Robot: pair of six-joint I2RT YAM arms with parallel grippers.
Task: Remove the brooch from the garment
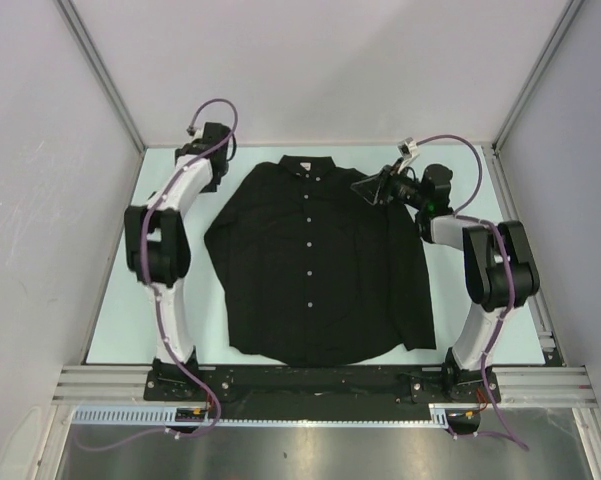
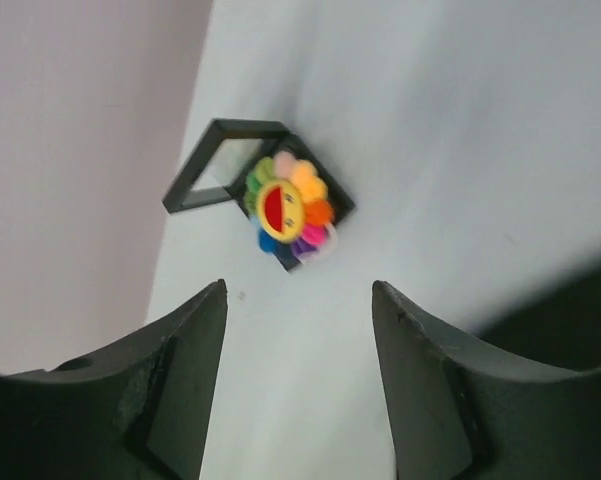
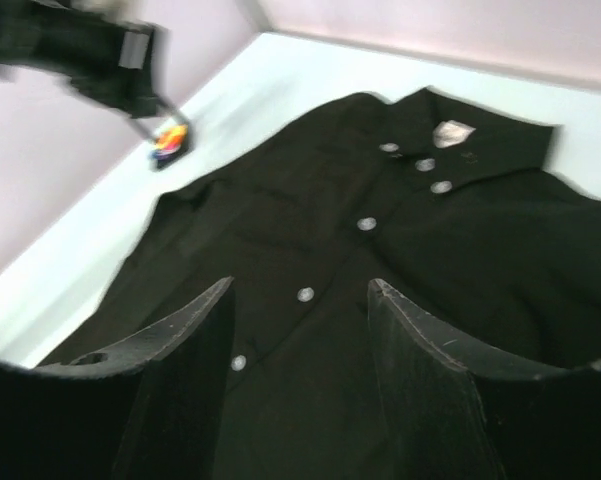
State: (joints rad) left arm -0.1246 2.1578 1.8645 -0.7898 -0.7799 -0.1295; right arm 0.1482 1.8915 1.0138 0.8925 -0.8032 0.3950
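Note:
The brooch (image 2: 285,208), a rainbow-petalled flower pin with a red-yellow centre, lies in a small open black box (image 2: 212,170) on the table by the left wall, off the garment. My left gripper (image 2: 298,285) is open and empty, just short of it. The brooch also shows small in the right wrist view (image 3: 168,143); in the top view the left gripper (image 1: 214,160) hides it. The garment (image 1: 310,260), a black shirt with white buttons, lies flat mid-table. My right gripper (image 1: 370,187) is open and empty above the shirt's right shoulder, to the right of the button row (image 3: 305,294).
Grey walls close the table on the left, back and right. The left arm (image 3: 80,50) stands at the far left corner beside the shirt's collar (image 1: 302,163). A corner of the shirt (image 2: 570,320) shows at the right of the left wrist view.

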